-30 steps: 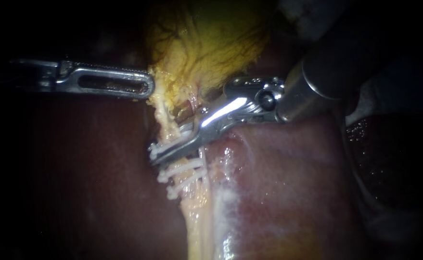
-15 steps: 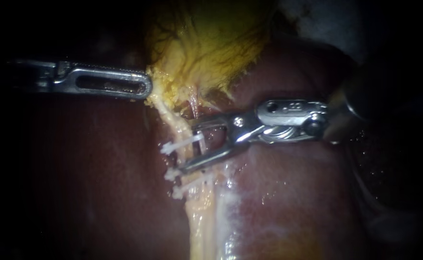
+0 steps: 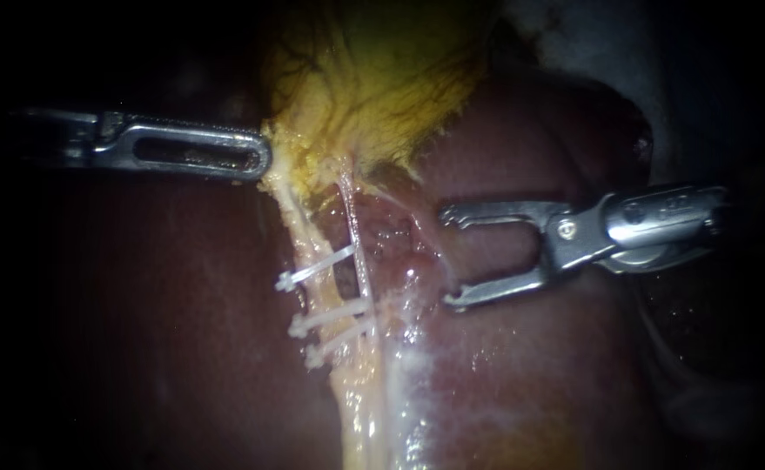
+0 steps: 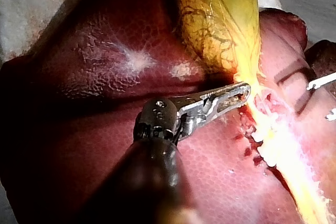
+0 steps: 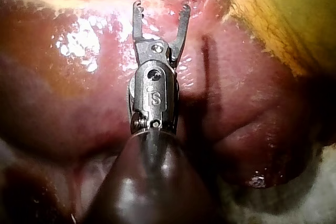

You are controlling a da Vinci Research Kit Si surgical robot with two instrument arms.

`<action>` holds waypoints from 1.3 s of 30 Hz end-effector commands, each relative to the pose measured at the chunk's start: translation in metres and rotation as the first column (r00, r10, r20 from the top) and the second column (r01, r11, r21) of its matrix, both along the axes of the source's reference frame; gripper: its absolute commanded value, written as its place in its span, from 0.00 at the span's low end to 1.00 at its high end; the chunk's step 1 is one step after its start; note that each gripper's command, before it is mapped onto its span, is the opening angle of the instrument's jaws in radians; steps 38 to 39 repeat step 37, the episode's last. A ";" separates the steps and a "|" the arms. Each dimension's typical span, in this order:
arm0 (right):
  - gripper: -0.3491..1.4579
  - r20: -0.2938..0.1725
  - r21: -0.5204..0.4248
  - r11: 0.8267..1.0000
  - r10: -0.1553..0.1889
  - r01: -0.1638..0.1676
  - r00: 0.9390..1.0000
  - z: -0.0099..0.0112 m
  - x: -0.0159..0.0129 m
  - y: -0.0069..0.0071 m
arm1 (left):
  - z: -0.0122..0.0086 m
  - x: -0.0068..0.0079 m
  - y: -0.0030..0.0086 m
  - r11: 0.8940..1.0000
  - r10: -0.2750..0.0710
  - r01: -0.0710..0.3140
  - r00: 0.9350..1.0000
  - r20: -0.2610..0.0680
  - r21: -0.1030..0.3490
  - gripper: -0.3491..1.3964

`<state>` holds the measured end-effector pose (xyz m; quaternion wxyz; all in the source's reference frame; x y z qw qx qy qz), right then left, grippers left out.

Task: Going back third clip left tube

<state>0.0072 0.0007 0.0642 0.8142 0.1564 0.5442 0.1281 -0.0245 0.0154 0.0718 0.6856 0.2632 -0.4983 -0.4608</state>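
- Three clips sat across the left tube [image 3: 305, 228]. The uppermost clip [image 3: 317, 268] lay apart from the two lower clips [image 3: 334, 318], which were close together.
- A second earlier the right instrument [image 3: 445, 258] had its jaws closed around that tube at the uppermost clip's place. Half a second earlier they had parted there. Now they had drawn back off the tube entirely — spread wide and holding nothing.
- The uppermost clip had stayed on the tube as the jaws left it, now well ahead of their tips. I judged the clip to be delivered and the withdrawal nearly done.
- The right instrument's shaft came in low over the liver [image 3: 521, 365]. Its wrist was straight and both jaw tips pointed back at the clipped stretch, with bare wet tissue between.
- The left instrument [image 3: 260, 161] had not shifted. It lay level, its jaws pressed together on the fringe of the gallbladder [image 3: 382, 78] at its lower edge — the tube ran taut from just beyond the jaw tips down to the clips.
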 end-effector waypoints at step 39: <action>0.52 0.043 0.006 1.000 -0.029 0.028 0.999 -0.0026 -0.0014 -0.0004 | 0.0061 -0.0042 -0.0007 0.999 0.005 -0.005 1.000 -0.011 -0.034 0.00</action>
